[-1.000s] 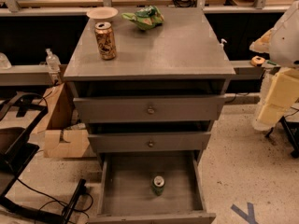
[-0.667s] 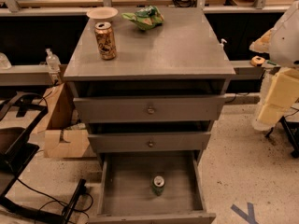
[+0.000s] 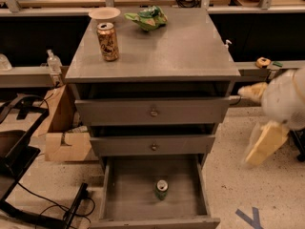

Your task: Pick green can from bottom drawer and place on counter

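The green can [image 3: 162, 189] is not yet picked from the bottom drawer [image 3: 128, 192]. The gripper [image 3: 266, 143] is held aside, right; it is open.

The bottom drawer [image 3: 119, 194] stands open from above, with only the green can [image 3: 162, 189] on its floor. The surface [image 3: 181, 51] has free room at the front and right; a tall can [image 3: 108, 41], bowl [image 3: 104, 14] and bag [image 3: 147, 18] crowd its back-left corner. The gripper [image 3: 266, 143] hangs beyond the right edge.
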